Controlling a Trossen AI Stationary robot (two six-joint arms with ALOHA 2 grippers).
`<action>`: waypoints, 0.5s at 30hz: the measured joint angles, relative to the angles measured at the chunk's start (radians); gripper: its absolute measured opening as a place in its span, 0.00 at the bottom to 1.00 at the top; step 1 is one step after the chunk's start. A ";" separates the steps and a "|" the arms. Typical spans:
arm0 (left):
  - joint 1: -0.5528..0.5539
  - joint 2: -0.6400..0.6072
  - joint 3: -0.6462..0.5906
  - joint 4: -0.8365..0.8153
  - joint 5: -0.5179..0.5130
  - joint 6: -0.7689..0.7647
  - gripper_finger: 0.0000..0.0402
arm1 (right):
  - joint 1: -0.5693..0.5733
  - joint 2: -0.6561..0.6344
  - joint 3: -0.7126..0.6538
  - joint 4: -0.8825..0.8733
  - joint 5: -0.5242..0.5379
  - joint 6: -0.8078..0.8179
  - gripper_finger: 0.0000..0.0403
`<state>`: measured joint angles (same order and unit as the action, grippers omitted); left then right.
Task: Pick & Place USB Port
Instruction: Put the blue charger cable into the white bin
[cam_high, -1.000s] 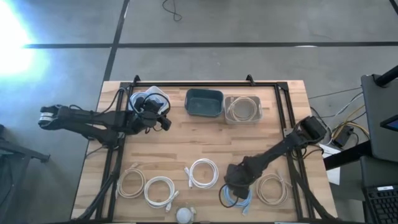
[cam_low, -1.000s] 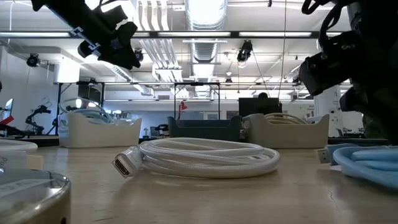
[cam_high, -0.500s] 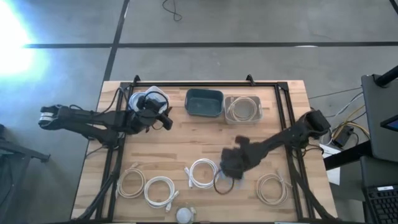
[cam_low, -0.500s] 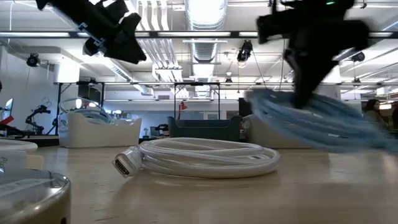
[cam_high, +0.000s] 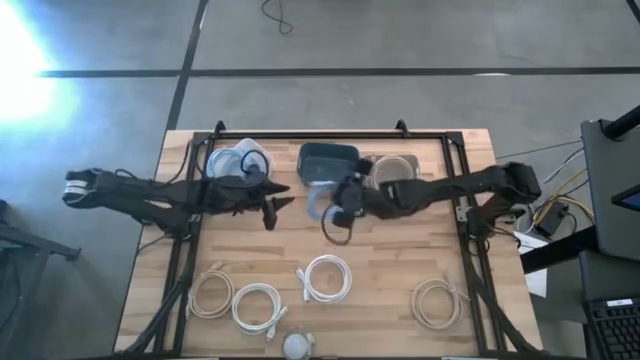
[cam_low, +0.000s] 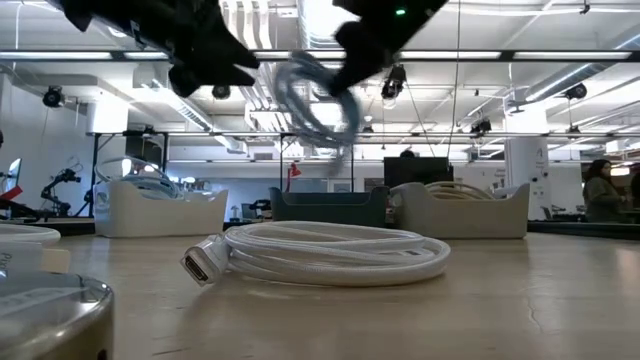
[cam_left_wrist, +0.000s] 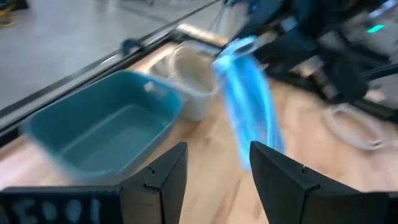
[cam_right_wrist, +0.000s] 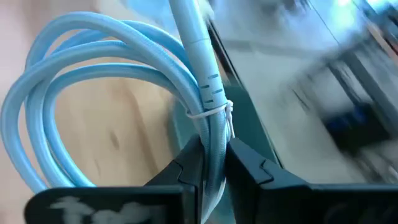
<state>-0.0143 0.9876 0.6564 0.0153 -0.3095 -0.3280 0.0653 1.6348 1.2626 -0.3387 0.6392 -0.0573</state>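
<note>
A light-blue coiled cable (cam_high: 330, 212) hangs in the air just in front of the teal bin (cam_high: 328, 165), held by my right gripper (cam_high: 345, 195), which is shut on it. The low view shows the coil (cam_low: 320, 100) high above the table. My left gripper (cam_high: 276, 206) is open and empty; it hovers to the left of the coil, which shows in its wrist view as a blurred blue cable (cam_left_wrist: 249, 106) past the open fingers (cam_left_wrist: 165, 180). My right gripper pinches the coil between its two fingers at the bundled section beside the white tie (cam_right_wrist: 211, 115). The fingers (cam_right_wrist: 189, 165) reach in from the table's right side. The coil is lifted clear of the table, and its loops (cam_right_wrist: 74, 124) spread beyond the fingertips.
A white bin (cam_high: 240, 160) with a cable stands far left, a beige bin (cam_high: 390, 175) with a white cable right of the teal one. Several white coiled cables (cam_high: 325, 278) (cam_high: 255, 305) (cam_high: 440, 303) lie near the front edge, beside a round container (cam_high: 297, 347).
My right gripper has lifted the blue cable off the table near the front edge and swept it up and toward the far edge and left, to just in front of the teal bin. My left gripper has moved away from the white bin toward the table's middle.
</note>
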 joint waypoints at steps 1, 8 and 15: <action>0.000 0.005 -0.016 0.049 0.014 0.004 0.44 | -0.018 0.007 -0.009 0.095 -0.054 -0.049 0.10; 0.001 0.024 -0.075 0.150 0.021 -0.026 0.45 | -0.088 0.084 -0.026 0.318 -0.163 -0.202 0.11; 0.002 0.025 -0.079 0.155 0.009 -0.034 0.44 | -0.115 0.114 -0.026 0.331 -0.172 -0.183 0.11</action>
<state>-0.0124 1.0131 0.5770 0.1699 -0.3008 -0.3623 -0.0492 1.7487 1.2367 -0.0074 0.4675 -0.2403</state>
